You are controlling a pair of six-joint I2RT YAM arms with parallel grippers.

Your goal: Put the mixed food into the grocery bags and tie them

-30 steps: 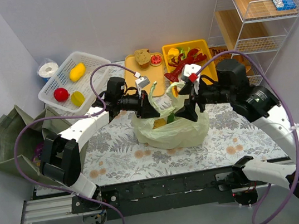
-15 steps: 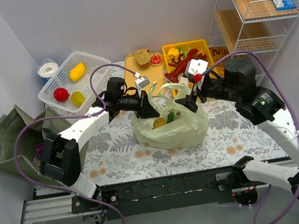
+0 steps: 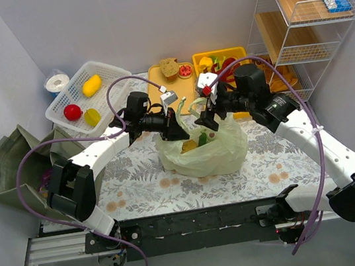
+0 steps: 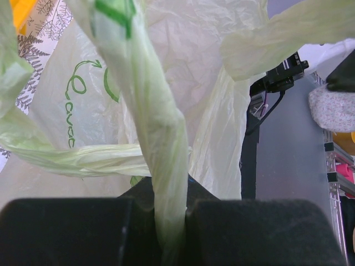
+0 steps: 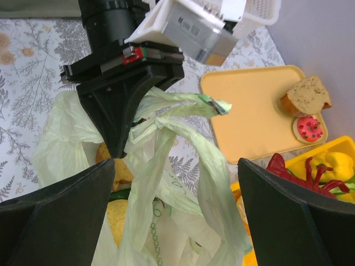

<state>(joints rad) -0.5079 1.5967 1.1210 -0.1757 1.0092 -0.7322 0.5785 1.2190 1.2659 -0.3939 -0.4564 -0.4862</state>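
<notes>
The pale-green plastic bag (image 3: 201, 151) sits mid-table with yellow-orange food (image 5: 115, 173) and a green piece inside. My left gripper (image 3: 178, 130) is shut on one twisted bag handle (image 4: 166, 138), which runs between its jaws (image 4: 169, 233). My right gripper (image 3: 207, 120) is open above the bag mouth, close to the left gripper (image 5: 119, 105). The other handle loop (image 5: 183, 149) hangs between its wide-apart fingers (image 5: 55, 213) without being gripped. The two handles are not knotted together. The red lobster (image 5: 294, 169) lies in the yellow bin (image 3: 221, 65). The olive tote (image 3: 9, 168) lies far left.
A yellow tray (image 5: 249, 113) behind the bag holds a bread slice (image 5: 305, 97) and a red donut (image 5: 308, 127). A white slatted basket (image 3: 88, 96) with fruit stands back left. A wire shelf (image 3: 301, 21) with snack packets stands at the right.
My right gripper has moved to the left over the bag, closer to the left gripper, and the right bag handle has risen. The left arm has held still.
</notes>
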